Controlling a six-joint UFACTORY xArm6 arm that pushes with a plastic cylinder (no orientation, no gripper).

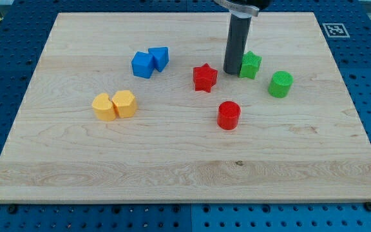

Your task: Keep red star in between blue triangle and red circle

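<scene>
The red star [205, 77] sits just above the middle of the worktop [172, 167]. The blue triangle [160, 57] lies at its ten o'clock, touching a second blue block [143, 64] of uncertain shape. The red circle [228, 115] lies at the star's five o'clock, near but apart. By my judgement the star already stands roughly between the two, slightly off their line.

My tip [232, 72] rests just beside the star at its three o'clock, apart from it, with the green star-like block [250, 65] immediately on the tip's far side. I carry no jaws, only the rod, so nothing is held.

Handling, as judged: the star looks small, rigid and light, and should slide readily on the smooth wood. There is nothing to take hold of; contact belongs on a flat side between its points, since a push against a point would likely spin it.

Count:
- red: two, star and circle
- blue: two
- green: two, the star-like one and a cylinder [280, 84]
- yellow: two [104, 106] [125, 103], touching, at the view's left
- total: eight
</scene>
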